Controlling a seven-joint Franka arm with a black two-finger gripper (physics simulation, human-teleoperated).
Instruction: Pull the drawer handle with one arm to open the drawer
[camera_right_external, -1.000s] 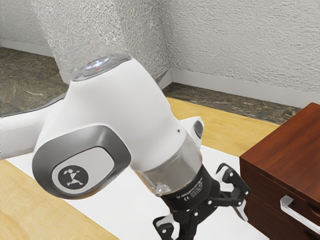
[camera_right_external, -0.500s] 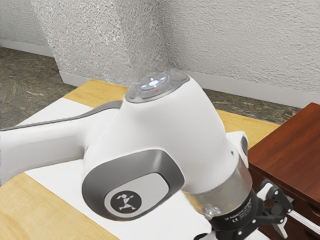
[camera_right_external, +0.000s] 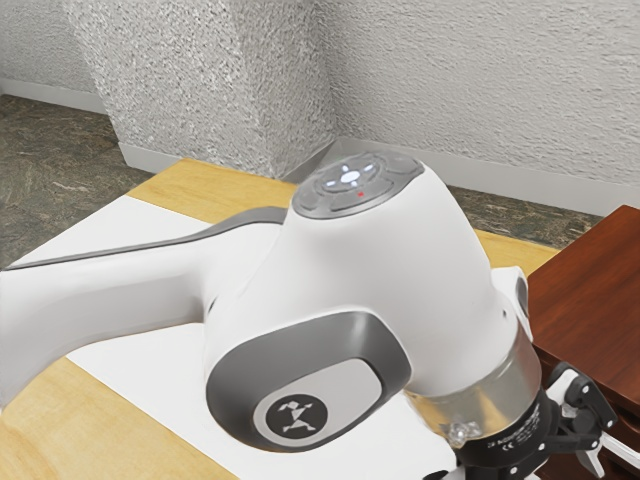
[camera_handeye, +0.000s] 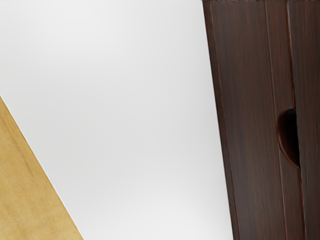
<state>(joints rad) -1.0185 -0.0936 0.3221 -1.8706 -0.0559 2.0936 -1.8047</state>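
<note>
Exterior view: the cabinet (camera_right_external: 590, 300) sits at the exterior view's right edge, and the sheet (camera_right_external: 130, 240) lying on the table (camera_right_external: 190, 180) runs up to its front. My arm (camera_right_external: 330, 300) reaches in from the exterior view's left above the sheet, with my gripper (camera_right_external: 585, 430) low down, just beside the cabinet's front; the wall (camera_right_external: 450, 80) and floor (camera_right_external: 60, 150) lie behind the table. Wrist view: the cabinet (camera_handeye: 250, 125) borders the sheet (camera_handeye: 125, 100), with bare table (camera_handeye: 25, 200) on the sheet's opposite side.
</note>
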